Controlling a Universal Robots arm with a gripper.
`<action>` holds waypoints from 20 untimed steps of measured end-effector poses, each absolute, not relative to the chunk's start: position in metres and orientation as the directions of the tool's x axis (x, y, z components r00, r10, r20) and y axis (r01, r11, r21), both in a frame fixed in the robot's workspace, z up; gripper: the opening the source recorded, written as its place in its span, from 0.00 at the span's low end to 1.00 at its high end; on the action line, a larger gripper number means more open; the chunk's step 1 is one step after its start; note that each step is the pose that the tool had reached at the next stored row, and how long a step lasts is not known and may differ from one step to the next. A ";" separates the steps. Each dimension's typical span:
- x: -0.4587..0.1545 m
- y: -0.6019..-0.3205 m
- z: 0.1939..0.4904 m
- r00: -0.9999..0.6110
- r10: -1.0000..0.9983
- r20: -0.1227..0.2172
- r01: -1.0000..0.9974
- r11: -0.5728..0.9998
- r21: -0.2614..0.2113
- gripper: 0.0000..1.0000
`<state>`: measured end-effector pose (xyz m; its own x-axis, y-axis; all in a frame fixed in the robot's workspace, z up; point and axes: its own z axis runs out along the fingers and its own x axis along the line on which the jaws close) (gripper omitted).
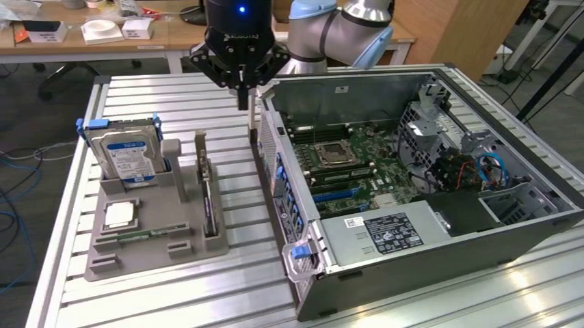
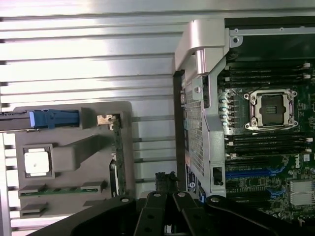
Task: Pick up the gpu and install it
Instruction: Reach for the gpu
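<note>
Edge-on in the holder [image 1: 169,236], the gpu [image 1: 210,205] seems light, stiff, fragile, probably best pinched along its top edge; the end effector [image 1: 243,102] hangs closed, empty, near the holder.

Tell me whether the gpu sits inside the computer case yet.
No, the gpu stands in the gray holder beside the case.

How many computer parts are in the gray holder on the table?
4: hard drive upright at one end of the holder, processor chip flat beside it, memory stick flat past the chip, gpu on edge along the side facing the computer case.
</note>
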<state>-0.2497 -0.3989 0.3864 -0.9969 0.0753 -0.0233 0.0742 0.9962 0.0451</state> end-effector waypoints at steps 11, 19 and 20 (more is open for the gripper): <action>-0.256 -0.399 0.386 -0.997 0.075 -0.023 0.074 0.996 0.045 0.11; -0.259 -0.399 0.386 -0.997 0.075 -0.023 0.074 0.996 0.045 0.11; -0.260 -0.399 0.386 -0.997 0.075 -0.023 0.074 0.996 0.045 0.11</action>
